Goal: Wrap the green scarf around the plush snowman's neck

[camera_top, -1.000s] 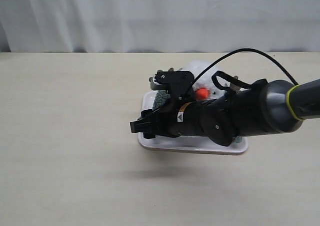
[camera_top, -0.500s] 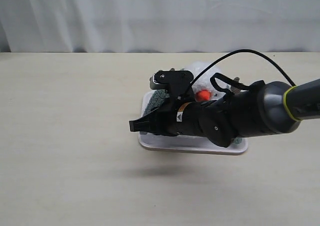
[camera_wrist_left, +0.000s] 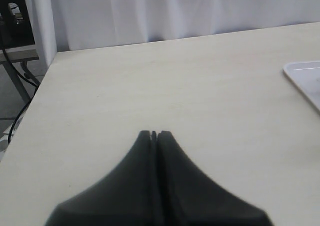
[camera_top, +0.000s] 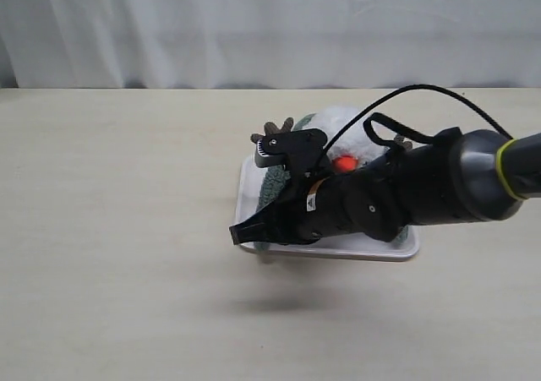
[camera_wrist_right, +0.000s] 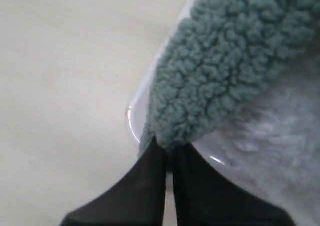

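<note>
Right wrist view settles the grip: the right fingers are pressed together on the rounded end of the green scarf, pinching its curly fleece just above the rim of the white tray; from that pinch the strip's long axis runs straight away from the fingertips, back over the tray; in the exterior view the same strip climbs from the tray's near left corner toward the plush snowman, which sits at the tray's far side with its orange-red nose showing past the arm; the snowman's neck is hidden behind that arm (so whether the scarf already touches it cannot be told); the right arm is clearly the nearer one, reaching across the tray; the left fingers are shut on nothing, hanging over bare worktop well apart from the toy; the scarf is soft, nubbly and limp, the snowman fluffy and rounded, the tray smooth and hard, so I judge the cloth will drape and drag rather than hold a shape.
</note>
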`<action>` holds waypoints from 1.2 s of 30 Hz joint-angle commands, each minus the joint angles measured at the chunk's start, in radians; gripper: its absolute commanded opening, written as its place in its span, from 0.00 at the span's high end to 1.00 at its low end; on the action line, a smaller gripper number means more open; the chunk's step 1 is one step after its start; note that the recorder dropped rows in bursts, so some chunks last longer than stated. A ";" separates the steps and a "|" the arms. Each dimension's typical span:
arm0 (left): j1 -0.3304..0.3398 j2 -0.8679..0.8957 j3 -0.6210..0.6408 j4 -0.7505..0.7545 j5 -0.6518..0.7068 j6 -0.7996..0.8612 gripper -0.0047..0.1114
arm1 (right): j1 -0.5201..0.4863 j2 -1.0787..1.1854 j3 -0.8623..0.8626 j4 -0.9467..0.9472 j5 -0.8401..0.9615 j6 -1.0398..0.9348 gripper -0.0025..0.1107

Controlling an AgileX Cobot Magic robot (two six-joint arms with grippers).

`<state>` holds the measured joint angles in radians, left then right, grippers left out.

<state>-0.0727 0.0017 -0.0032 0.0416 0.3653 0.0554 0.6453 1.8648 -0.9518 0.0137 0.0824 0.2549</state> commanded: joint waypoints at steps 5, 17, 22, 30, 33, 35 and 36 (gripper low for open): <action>0.001 -0.002 0.003 -0.001 -0.011 -0.001 0.96 | -0.006 -0.119 -0.001 -0.067 0.332 -0.094 0.94; 0.001 -0.002 0.003 -0.001 -0.011 -0.001 0.96 | -0.006 -0.117 -0.001 -0.345 0.383 -0.024 0.94; 0.001 -0.002 0.003 -0.001 -0.011 -0.001 0.96 | -0.006 -0.119 -0.001 -0.345 0.423 -0.024 0.87; 0.001 -0.002 0.003 -0.001 -0.011 -0.001 0.96 | -0.006 -0.188 -0.001 -0.342 0.575 -0.005 0.62; 0.001 -0.002 0.003 -0.001 -0.011 -0.001 0.96 | -0.017 -0.224 0.022 -0.416 0.606 0.091 0.62; 0.001 -0.002 0.003 -0.001 -0.011 -0.001 0.96 | -0.042 -0.255 0.057 -0.508 0.599 0.221 0.62; 0.001 -0.002 0.003 -0.001 -0.011 -0.001 0.96 | -0.055 -0.267 0.077 -0.553 0.593 0.274 0.62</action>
<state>-0.0727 0.0017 -0.0032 0.0416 0.3653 0.0554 0.6250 1.6345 -0.9175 -0.4222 0.6639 0.3711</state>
